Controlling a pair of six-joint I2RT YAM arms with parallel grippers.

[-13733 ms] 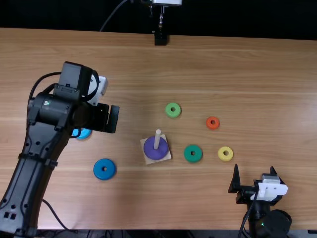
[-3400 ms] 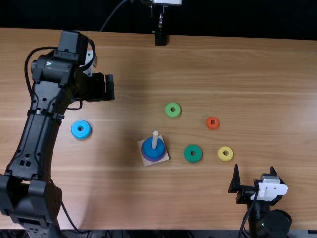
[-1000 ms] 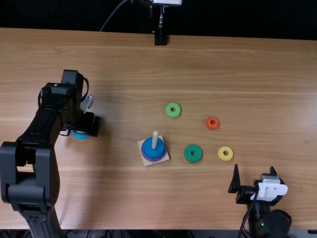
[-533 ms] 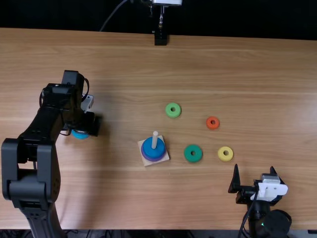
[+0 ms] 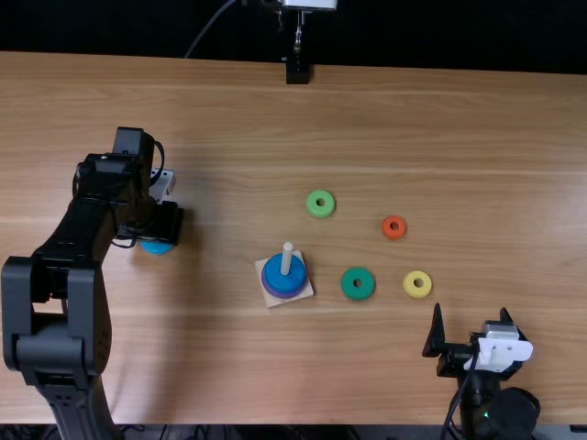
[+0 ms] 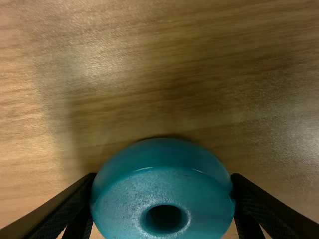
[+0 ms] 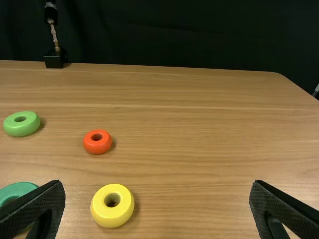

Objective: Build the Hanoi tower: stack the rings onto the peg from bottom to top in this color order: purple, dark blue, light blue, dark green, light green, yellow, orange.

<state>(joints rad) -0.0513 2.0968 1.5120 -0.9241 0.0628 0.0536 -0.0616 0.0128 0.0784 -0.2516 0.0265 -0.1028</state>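
Brown wooden table (image 7: 199, 119) bears the yellow ring (image 7: 101, 215), black cloth (image 7: 174, 35) hanging beyond.

The top view looks steeply down and forward from above the near edge of the surface (image 5: 275, 119). It sits farthest back, taking in the yellow ring (image 5: 409, 285) and what lies all around it. The left wrist view rides the left arm (image 5: 69, 275), well left of the yellow ring, and faces down, very close over the light blue ring (image 6: 164, 188), which it shares with the top view. The right wrist view looks low and forward from the near side of the yellow ring, across to the dark backdrop (image 7: 174, 35). It shares with the top view the yellow ring and, beyond that, the orange ring (image 5: 386, 229).
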